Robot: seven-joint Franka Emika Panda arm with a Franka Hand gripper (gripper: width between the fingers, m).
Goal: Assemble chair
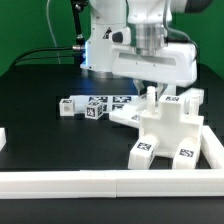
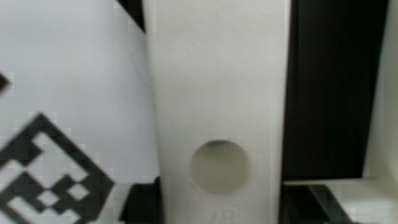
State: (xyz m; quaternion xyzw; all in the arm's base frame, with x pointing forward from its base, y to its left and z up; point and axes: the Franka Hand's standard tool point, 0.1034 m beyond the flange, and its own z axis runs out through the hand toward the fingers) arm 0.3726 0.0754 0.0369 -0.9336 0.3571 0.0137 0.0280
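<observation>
The table (image 1: pixel 40 125) is a matt black surface. A long plain white rail (image 1: pixel 90 181) runs along its front edge and turns up the exterior view's right side. Behind the table hangs a flat green backdrop (image 1: pixel 30 25), with dark cables (image 1: pixel 48 55) trailing down in front of it.

The partly built chair (image 1: pixel 168 130) stands on the table toward the exterior view's right, just inside the rail, with marker tags on its lower faces. A narrow upright post (image 1: pixel 150 100) rises from it. To the exterior view's left of the chair, two loose tagged blocks (image 1: pixel 95 108) lie in front of a long flat piece on the table, near one another.

The white arm (image 1: pixel 135 30) hangs directly over the chair, and its fingers (image 1: pixel 149 86) reach down behind the post to a long white piece. The arm's body hides the far edge of the table. The fingers blend into the white plastic, so neither view shows whether they pinch this piece or merely stand either side of it.

In the wrist view this piece (image 2: pixel 217 90) fills the middle, blurred, with an oval hole (image 2: pixel 217 166) in it. A tagged white face (image 2: pixel 54 150) beside it is cut off at the frame. A white piece (image 1: pixel 3 140) at the exterior view's left is also cut off and cannot be identified.
</observation>
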